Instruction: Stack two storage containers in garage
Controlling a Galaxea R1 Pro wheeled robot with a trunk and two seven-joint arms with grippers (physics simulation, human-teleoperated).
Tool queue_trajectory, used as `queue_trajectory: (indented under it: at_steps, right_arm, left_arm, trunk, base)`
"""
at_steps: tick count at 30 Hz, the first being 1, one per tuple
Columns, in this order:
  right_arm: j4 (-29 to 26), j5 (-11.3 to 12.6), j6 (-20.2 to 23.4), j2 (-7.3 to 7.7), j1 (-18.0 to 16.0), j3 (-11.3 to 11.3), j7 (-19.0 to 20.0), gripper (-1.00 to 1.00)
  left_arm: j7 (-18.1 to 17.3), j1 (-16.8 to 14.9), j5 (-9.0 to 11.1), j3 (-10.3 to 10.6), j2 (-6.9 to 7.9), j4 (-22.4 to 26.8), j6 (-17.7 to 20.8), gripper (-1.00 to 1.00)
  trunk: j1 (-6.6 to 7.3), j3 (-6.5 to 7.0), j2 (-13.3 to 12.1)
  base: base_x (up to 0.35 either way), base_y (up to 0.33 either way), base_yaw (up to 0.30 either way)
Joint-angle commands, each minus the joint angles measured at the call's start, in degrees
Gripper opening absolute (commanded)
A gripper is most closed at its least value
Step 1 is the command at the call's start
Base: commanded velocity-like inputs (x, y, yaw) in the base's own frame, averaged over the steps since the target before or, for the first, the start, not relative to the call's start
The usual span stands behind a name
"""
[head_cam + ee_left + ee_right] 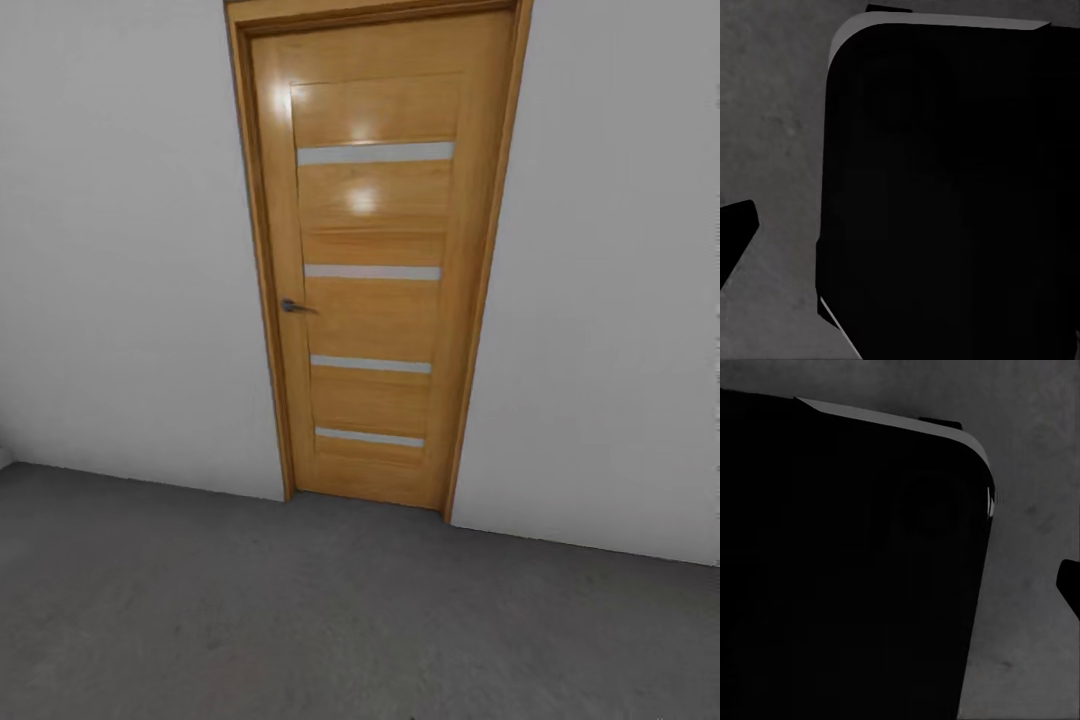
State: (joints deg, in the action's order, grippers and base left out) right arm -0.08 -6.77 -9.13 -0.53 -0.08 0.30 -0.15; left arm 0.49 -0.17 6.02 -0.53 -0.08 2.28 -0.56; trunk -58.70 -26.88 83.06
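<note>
Jaws of both grippers cannot be judged spread or pressed together: each wrist view looks past a dark robot panel [945, 195] onto mottled concrete floor [1035, 525]. Ahead stands a closed wooden door [375, 260] with frosted strips, set in a pale grey wall [120, 250]. Likely a transit step; next, the storage containers must be located.
</note>
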Motion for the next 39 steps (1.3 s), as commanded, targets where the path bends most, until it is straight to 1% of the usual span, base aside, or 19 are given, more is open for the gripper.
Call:
queue_trajectory:
  at_steps: [1, 18, 31, 39]
  right_arm:
    - [0.0, -0.4, -0.2, 0.0, 0.0, 0.0, 0.0, 1.0]
    - [0.0, -0.4, -0.2, 0.02, 0.0, 0.0, 0.0, 1.0]
    - [0.0, -0.8, -0.1, 0.31, 0.0, 0.1, 0.2, 1.0]
    - [0.0, -0.6, -0.3, 0.12, 0.0, 0.1, 0.1, 1.0]
  left_arm:
    - [0.0, 0.0, 0.6, 0.0, -0.01, 0.0, -0.1, 1.0]
    - [0.0, 0.0, 0.6, 0.0, -0.01, 0.0, -0.1, 1.0]
    - [0.0, 0.0, 0.6, 0.0, -0.01, 0.0, -0.1, 1.0]
    - [0.0, 0.0, 0.6, 0.0, -0.01, 0.0, -0.1, 1.0]
  trunk:
    - [-0.03, -0.05, 0.0]
    - [-0.03, -0.05, 0.0]
    - [-0.03, -0.05, 0.0]
    - [-0.03, -0.05, 0.0]
  base:
    - [0.245, 0.276, -0.282]
    - [0.246, 0.268, -0.271]
    - [0.246, 0.265, -0.033]
    - [0.246, 0.263, -0.01]
